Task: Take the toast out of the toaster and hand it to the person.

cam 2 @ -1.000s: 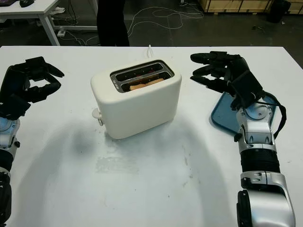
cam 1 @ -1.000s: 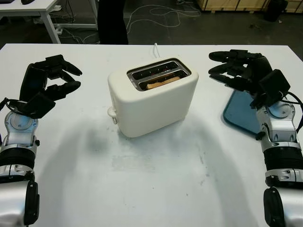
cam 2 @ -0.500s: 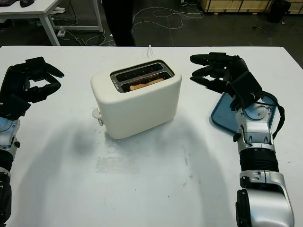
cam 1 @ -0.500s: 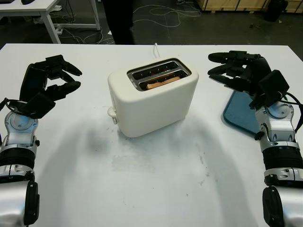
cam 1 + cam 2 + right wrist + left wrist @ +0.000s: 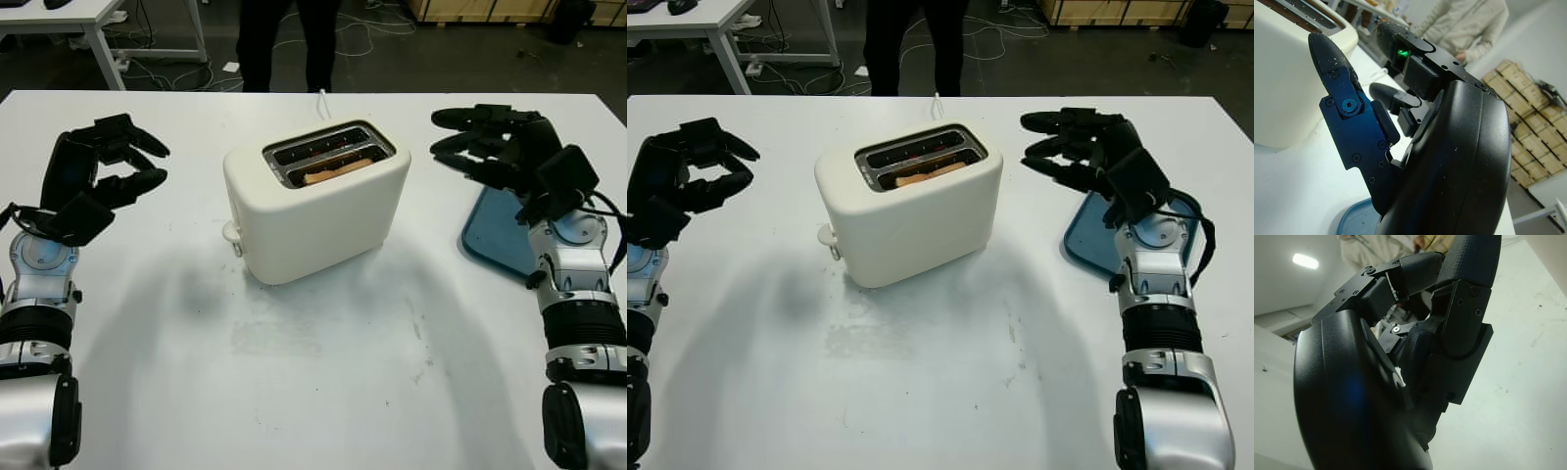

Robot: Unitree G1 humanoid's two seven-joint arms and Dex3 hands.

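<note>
Fingers [image 5: 460,117] over white table [image 5: 323,372]

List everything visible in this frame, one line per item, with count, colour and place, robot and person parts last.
toaster: 1, cream, table centre.
toast: 1, brown, in the toaster's nearer slot.
cord: 1, white, behind the toaster.
tray: 1, blue, table's right side, partly under the right arm.
table: 1, white, bears everything.
person: 1, dark trousers, standing past the table's far edge.
left hand: 1, black, mostly closed, raised left of the toaster.
right hand: 1, black, open, raised right of the toaster.
</note>
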